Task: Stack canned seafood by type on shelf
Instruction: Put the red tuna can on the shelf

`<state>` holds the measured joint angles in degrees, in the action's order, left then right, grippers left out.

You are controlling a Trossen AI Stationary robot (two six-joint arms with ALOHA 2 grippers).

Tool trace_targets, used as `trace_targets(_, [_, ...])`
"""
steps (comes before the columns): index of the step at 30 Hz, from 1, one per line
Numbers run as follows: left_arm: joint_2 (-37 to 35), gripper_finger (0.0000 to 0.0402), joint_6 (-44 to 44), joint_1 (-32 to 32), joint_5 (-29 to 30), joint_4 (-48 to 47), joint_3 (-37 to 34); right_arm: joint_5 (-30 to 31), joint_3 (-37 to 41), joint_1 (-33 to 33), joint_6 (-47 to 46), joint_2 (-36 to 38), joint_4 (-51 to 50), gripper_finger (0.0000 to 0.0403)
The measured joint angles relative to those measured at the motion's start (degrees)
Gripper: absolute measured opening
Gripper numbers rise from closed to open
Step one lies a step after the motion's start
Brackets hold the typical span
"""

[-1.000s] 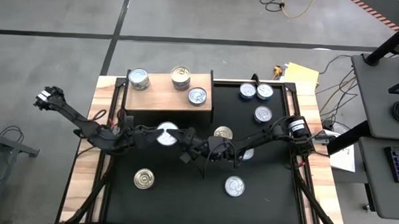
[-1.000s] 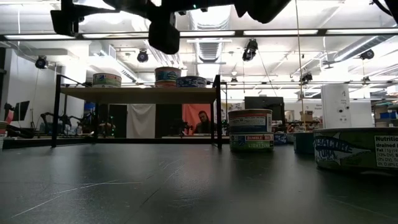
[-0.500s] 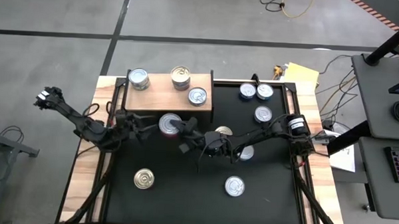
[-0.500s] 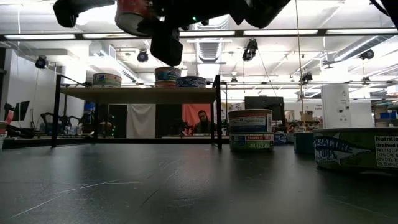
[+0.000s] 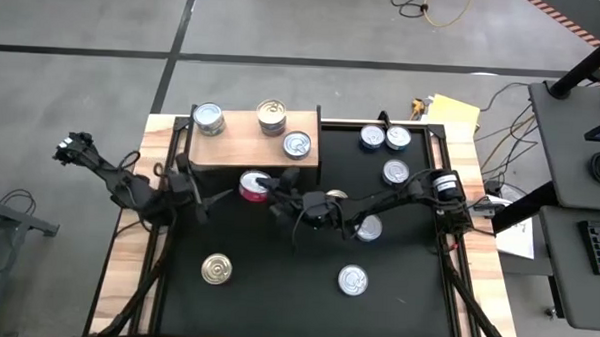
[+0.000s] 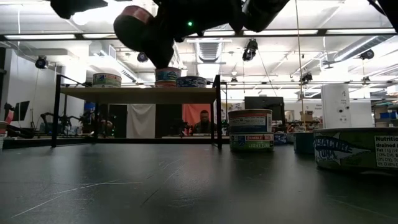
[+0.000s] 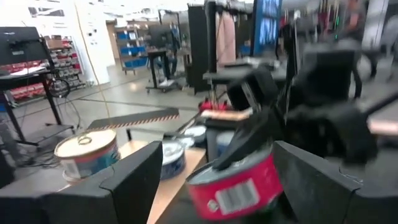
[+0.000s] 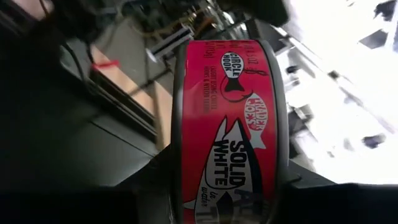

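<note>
A red-labelled tin point(image 5: 251, 185) with a silver top hangs in the air just in front of the light-brown shelf point(image 5: 246, 147). It is in my right gripper point(image 5: 266, 192), which reaches in from the table's right. The tin fills the right wrist view point(image 8: 230, 124) and shows tilted at the top of the low view point(image 6: 138, 26). My left gripper point(image 5: 201, 193) is open, left of the tin and apart from it. Tins stand at three spots on the shelf top. Several more tins point(image 5: 216, 269) stand on the black table. My right gripper pinches the red tin between its two fingers, which seem to lie on the two flat ends; the label wall point(image 8: 239, 106) faces the wrist camera. The fingers come roughly level from the table's right. The tin is lifted clear and tipped a little.
Gold-topped tins stand at the near left point(image 5: 216, 269) and under my right arm point(image 5: 336, 199). Silver-topped tins stand at the far right point(image 5: 396, 173) and near right point(image 5: 352, 280). The table's raised frame point(image 5: 170, 159) borders the shelf. A person sits in the room behind point(image 6: 203, 122).
My left gripper has drawn back toward the table's left edge, leaving the red tin with my right gripper. The tin has shifted a little toward the shelf and tipped, so its red wall now shows from above. My right gripper moved slightly toward the table's left with it.
</note>
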<state>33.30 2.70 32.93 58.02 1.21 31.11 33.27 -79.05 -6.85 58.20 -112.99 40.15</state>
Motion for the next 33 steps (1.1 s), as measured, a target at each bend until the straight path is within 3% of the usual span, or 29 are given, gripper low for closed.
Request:
trace_targets(6, [1.38, 0.0288, -6.09, 0.0, -2.66, -9.17, -0.04, -4.73, 0.0, 0.15, -9.5, 0.04, -0.78, 0.0124])
trace_targets(12, [7.09, 0.0288, -15.47, -0.04, -3.56, -10.78, -0.09, -4.66, 0.0, -0.42, -9.98, 0.02, -6.23, 0.0123])
trace_targets(20, [12.58, 0.0288, -18.88, -0.01, -2.7, -10.64, 0.27, 7.36, 0.0, -4.77, -4.81, 0.04, -8.12, 0.0125])
trace_targets(33, [11.74, 0.0288, -23.04, 0.02, -9.66, -27.88, 10.19, 7.27, 0.0, -5.01, -3.35, 0.04, -4.48, 0.0125])
